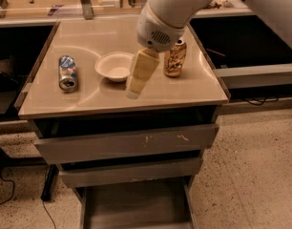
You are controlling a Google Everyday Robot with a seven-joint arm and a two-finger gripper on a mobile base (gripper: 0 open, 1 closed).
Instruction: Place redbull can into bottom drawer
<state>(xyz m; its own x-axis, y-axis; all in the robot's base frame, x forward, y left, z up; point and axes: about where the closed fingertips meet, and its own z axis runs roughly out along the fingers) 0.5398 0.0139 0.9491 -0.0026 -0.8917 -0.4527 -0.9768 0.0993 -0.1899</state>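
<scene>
The redbull can (67,73) lies on its side at the left of the tan cabinet top, its silver top facing the front. My gripper (135,82) hangs from the white arm over the middle of the top, just right of the white bowl (115,66) and well to the right of the can. It holds nothing that I can see. The bottom drawer (136,206) is pulled out below, and its flat grey floor shows bare.
A taller gold-brown can (175,57) stands upright right of the gripper, partly behind the arm. The two upper grey drawers (127,144) are nearly shut. Dark shelving flanks the cabinet on both sides.
</scene>
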